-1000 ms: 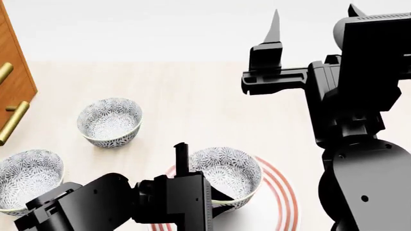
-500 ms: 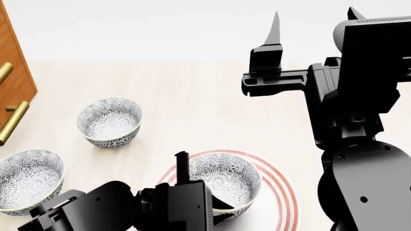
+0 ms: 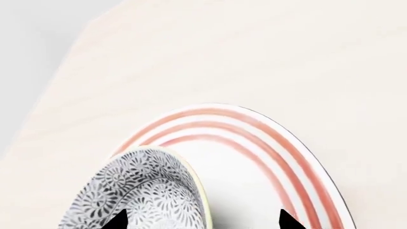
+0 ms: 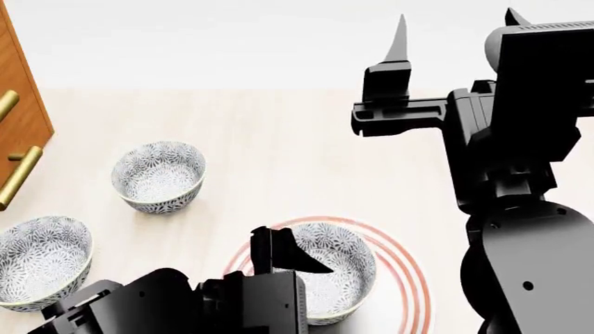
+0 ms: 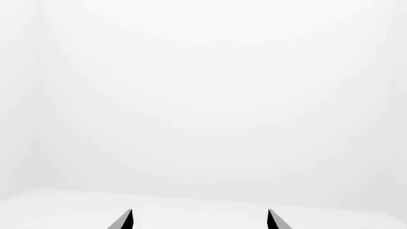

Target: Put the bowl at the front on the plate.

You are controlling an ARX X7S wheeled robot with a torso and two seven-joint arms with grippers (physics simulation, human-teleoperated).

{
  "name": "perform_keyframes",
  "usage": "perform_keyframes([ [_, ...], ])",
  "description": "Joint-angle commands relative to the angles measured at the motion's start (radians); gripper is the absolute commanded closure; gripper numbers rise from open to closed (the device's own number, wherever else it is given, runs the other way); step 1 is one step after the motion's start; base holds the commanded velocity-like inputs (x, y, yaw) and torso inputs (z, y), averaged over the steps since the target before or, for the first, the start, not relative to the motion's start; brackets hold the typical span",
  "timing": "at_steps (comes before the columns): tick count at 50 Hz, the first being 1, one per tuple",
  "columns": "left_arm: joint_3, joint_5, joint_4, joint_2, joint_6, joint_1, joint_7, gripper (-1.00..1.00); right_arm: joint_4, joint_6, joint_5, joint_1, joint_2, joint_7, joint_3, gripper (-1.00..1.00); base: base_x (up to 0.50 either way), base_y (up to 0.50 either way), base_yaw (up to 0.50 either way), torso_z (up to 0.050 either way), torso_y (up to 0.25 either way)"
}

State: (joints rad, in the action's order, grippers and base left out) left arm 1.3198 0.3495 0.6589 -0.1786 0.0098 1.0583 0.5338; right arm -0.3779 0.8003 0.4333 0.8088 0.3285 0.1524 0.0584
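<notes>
Straddling the near-left rim of the bowl [image 4: 327,273], the left gripper [image 4: 289,256] has its jaws spread wider than half a second ago; one finger then stood alone above the wrist block, and now a second, wedge-shaped tip shows beside it over the bowl's inside; in the left wrist view the two tips [image 3: 118,220] stand well apart, one over the patterned inside and the other over bare plate, so the grip reads as released; the bowl has settled slightly nearer and sits on the plate [image 4: 408,278], toward its left half, with white plate surface showing to its right; the plate's far and right edges lie free, its near edge runs out of the head view; the right gripper [image 4: 399,52] hangs raised far to the right, its tips parted in the right wrist view with only blank white between them, placed as it was before.

Open table [image 4: 278,139] stretches beyond the plate; two look-alike bowls stand well apart to the left, one farther back [image 4: 158,176] and one near the left edge [image 4: 42,259]; a wooden cabinet [image 4: 21,118] with brass handles closes the far left.

The bowl is deep, round and glazed, with dense grey-blue flowers inside and out and a pale lip; the plate is flat, glossy white with three concentric red rings; the table is a pale, faintly grained wood.
</notes>
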Motion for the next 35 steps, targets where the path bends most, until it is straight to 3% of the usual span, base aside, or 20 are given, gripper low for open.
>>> perform_keyframes([
  [1, -0.017, 0.094, -0.106, -0.036, -0.111, 0.006, 0.062, -1.0, 0.006, -0.005, 0.001, 0.004, 0.005, 0.004, -0.005, -1.0, 0.0, 0.0, 0.0, 0.0, 0.0],
  [7, -0.065, 0.206, -0.211, -0.07, -0.192, 0.02, 0.097, -1.0, 0.016, -0.022, -0.009, -0.002, 0.008, 0.006, 0.0, -1.0, 0.0, 0.0, 0.0, 0.0, 0.0],
  [22, -0.172, 0.337, -0.354, -0.133, -0.24, 0.034, 0.045, -1.0, 0.019, -0.031, -0.007, -0.009, 0.01, 0.01, 0.002, -1.0, 0.0, 0.0, 0.0, 0.0, 0.0],
  [35, -0.239, 0.287, -0.403, -0.175, -0.198, 0.032, -0.136, -1.0, 0.013, -0.033, -0.002, -0.011, 0.01, 0.013, 0.004, -1.0, 0.0, 0.0, 0.0, 0.0, 0.0],
])
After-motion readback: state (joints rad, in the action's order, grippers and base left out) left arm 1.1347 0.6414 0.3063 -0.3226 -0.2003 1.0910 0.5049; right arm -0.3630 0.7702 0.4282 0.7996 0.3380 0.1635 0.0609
